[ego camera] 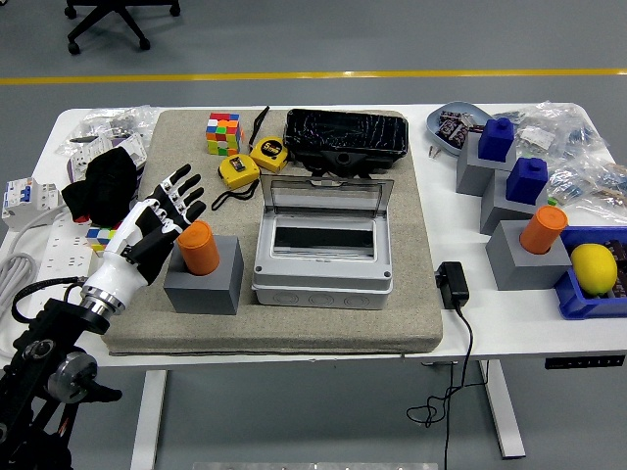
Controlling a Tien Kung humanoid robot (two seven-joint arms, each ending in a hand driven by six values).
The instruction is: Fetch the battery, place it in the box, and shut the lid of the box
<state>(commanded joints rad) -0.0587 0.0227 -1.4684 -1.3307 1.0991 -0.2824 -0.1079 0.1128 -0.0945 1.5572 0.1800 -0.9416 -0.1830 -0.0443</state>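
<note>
One view only, head camera. My left hand (162, 220) is in over the mat (421, 294) from the lower left, fingers spread and a bit curled, holding nothing, fingertips just beyond the orange battery (200, 247) and maybe brushing its side, can't tell for sure. Right arm not visible.

Battery: orange cylinder, standing upright in a grey block holder (205, 277), left part of the mat. Looks rigid and smooth, probably plastic, light to middling in weight by my guess. Smooth round side could slip, so I'd wrap thumb against fingers around the exposed upper half, above the block, and lift straight up to clear the socket. Tilting may jam it.

Box (322, 259): grey enclosure just right of the holder, clear lid (326, 197) hinged up at the far side, dark opening showing. Looks empty, so placing not done, lid not closed.

Other stuff: two yellow tape measures (252, 163) and a Rubik's cube (223, 133) at the mat's far end, black case (346, 137) behind the box, a second orange cylinder (544, 230) in a grey block far right, well apart from my hand, and a lemon (594, 268) in a blue bin. Black charger (452, 284) on the table off the mat's right edge.
</note>
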